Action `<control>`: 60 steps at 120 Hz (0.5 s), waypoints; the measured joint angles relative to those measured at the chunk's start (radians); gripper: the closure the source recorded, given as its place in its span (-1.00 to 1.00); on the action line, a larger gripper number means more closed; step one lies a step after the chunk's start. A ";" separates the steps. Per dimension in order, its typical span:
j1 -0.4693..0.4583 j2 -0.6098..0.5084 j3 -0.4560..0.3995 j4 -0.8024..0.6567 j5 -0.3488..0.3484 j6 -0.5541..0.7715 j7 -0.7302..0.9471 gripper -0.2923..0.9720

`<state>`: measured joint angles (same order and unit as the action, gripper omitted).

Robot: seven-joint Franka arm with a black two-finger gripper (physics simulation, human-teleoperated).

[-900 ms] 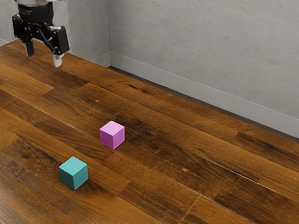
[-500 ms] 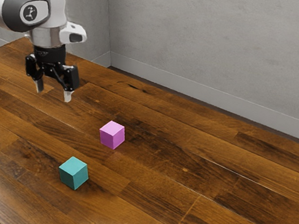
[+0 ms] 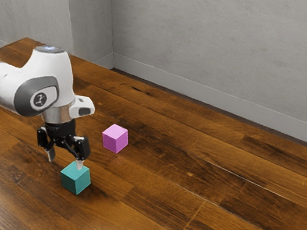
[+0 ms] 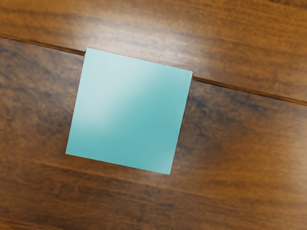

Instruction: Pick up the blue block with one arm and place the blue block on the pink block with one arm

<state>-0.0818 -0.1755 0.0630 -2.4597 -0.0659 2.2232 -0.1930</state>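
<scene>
Blue block (image 3: 75,177) sits flat on the wood-plank desk (image 3: 219,179); the wrist view looks straight down on its top face, whose edges run in line with the plank seams. Claw (image 3: 64,161) hangs just above the blue block with its fingers spread wide and gripping nothing, one fingertip over the block's top edge and the other out past the block toward the exterior view's left. Pink block (image 3: 115,138) lies beyond the blue block on the wall side, a little toward the exterior view's right, apart from it.
</scene>
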 joint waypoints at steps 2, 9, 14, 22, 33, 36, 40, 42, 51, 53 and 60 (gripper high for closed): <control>0.000 0.002 0.000 -0.005 0.000 0.011 -0.001 -0.54; 0.000 0.021 -0.001 -0.014 0.007 0.049 0.004 -0.54; 0.001 0.041 -0.001 -0.016 0.016 0.078 0.012 -0.54; 0.003 0.071 -0.002 -0.016 0.022 0.117 0.024 -0.54; 0.013 0.106 -0.002 -0.014 0.025 0.164 0.038 -0.54; 0.015 0.115 -0.002 -0.014 0.025 0.175 0.042 -0.54; 0.017 0.127 -0.001 -0.012 0.025 0.189 0.047 -0.54; 0.019 0.134 -0.001 -0.011 0.026 0.195 0.049 -0.54; 0.028 0.152 0.000 -0.007 0.030 0.219 0.061 -0.54; 0.031 0.154 0.000 -0.007 0.030 0.225 0.064 -0.54; 0.038 0.163 0.000 -0.006 0.032 0.245 0.076 -0.54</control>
<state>-0.0435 -0.0121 0.0628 -2.4655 -0.0334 2.4677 -0.1169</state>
